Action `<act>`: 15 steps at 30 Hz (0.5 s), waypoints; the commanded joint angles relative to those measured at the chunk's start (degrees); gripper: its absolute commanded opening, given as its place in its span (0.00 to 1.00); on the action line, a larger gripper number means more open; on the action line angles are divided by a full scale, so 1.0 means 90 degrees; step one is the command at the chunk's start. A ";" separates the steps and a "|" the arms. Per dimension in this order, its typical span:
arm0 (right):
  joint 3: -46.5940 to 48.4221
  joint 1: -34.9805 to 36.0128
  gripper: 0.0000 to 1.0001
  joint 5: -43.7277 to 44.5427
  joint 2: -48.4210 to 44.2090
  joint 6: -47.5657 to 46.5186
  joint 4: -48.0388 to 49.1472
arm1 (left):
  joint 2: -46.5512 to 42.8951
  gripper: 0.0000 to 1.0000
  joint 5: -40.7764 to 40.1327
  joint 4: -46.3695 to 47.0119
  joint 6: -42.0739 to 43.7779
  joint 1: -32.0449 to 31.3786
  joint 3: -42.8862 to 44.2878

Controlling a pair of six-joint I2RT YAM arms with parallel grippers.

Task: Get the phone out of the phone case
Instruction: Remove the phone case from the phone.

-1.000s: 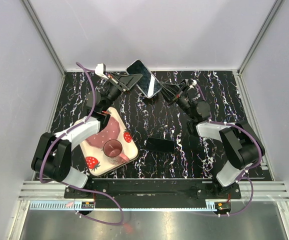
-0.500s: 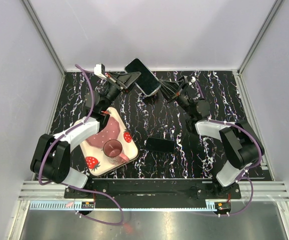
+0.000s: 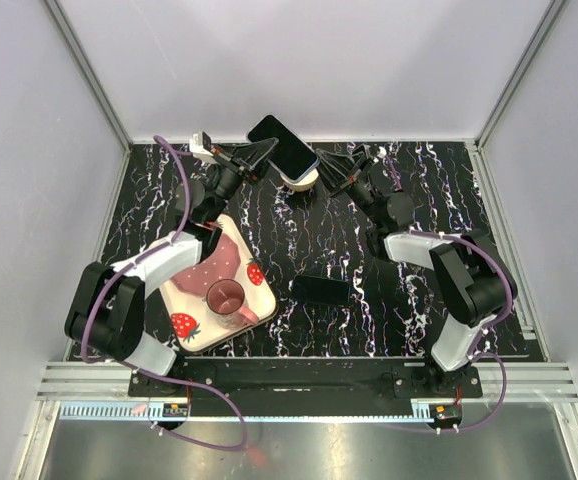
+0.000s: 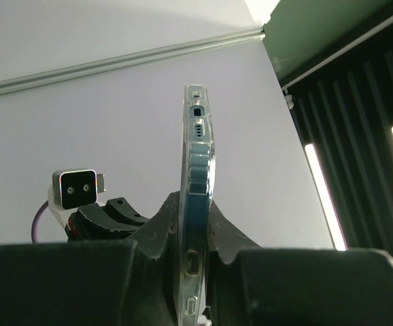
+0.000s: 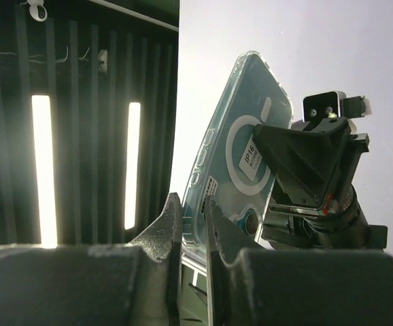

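The phone [image 3: 282, 147], dark screen up, hangs in the air over the table's back edge, held between both grippers. In the left wrist view it stands edge-on as a blue phone [image 4: 198, 170] inside the clear phone case [image 4: 185, 204]. My left gripper [image 4: 195, 234] is shut across both its faces; from above, that left gripper [image 3: 259, 156] sits at the phone's left side. In the right wrist view the phone case [image 5: 247, 146] shows its clear back with a ring and a label. My right gripper [image 5: 193, 217] is shut on its near edge, right gripper [image 3: 325, 170] on the right.
A pink strawberry tray [image 3: 194, 320] with a dark red cup [image 3: 227, 297] lies under the left arm. A black flat object [image 3: 320, 290] lies on the marbled table [image 3: 299, 235] between the arms. Grey walls close in the back and sides.
Both grippers and the phone have moved a little toward the back wall. A pale round thing now shows under the phone's near right end.
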 commanded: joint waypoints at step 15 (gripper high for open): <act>0.0000 0.0151 0.00 -0.0502 0.0722 0.0023 0.0413 | 0.0202 0.00 -0.0698 0.3928 -0.2245 -0.0354 0.1369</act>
